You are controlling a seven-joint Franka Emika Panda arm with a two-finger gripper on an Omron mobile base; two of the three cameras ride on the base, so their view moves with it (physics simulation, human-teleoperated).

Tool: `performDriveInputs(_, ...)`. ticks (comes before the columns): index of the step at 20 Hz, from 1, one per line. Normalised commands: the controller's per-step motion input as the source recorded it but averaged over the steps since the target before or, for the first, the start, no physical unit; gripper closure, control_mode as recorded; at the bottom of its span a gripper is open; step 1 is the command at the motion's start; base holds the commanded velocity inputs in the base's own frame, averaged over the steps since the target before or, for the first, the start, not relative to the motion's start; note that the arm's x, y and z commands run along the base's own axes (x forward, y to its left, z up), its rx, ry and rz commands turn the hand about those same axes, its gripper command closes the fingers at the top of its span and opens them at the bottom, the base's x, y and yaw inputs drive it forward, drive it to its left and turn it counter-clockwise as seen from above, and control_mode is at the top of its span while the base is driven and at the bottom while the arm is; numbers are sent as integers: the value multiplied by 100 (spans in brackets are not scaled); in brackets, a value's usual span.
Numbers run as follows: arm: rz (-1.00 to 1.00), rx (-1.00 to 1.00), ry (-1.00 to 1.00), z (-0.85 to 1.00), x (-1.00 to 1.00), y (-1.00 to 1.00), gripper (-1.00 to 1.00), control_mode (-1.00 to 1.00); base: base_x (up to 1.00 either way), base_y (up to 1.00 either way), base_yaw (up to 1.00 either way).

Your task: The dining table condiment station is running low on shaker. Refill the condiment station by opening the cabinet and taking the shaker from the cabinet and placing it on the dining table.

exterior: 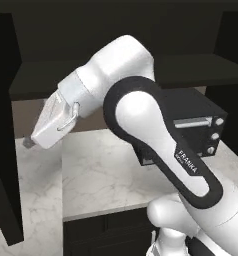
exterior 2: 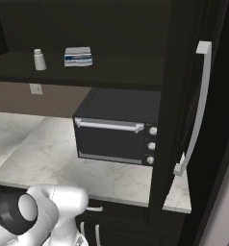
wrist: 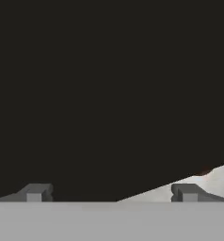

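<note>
Your shaker point(exterior 2: 39, 59) stands upright on the cabinet point(exterior 2: 111, 67) shelf, cap up, long axis vertical, just left of the scale point(exterior 2: 78, 56). Your gripper point(wrist: 112, 193) is spread wide, empty, facing a dark cabinet surface.

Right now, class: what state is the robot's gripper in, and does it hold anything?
Gripper: open, jaws wide apart, holding nothing.

one shaker point(exterior 2: 39, 59), one scale point(exterior 2: 78, 56), one oven point(exterior 2: 117, 132), one cabinet point(exterior 2: 111, 72)
</note>
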Motion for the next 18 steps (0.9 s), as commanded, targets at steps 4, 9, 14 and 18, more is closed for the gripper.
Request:
performDriveInputs(4,-19,0,-21,-2,-95,-100,-100,-100,0,0,0)
performDriveInputs(9,-33,0,-12,0,-55,-100,-100,-100,0,0,0)
performDriveInputs(14,-34,0,-1,0,-7,-100,-100,-100,0,0,0)
performDriveInputs(18,-46,0,0,6,10,-100,-100,-100,0,0,0)
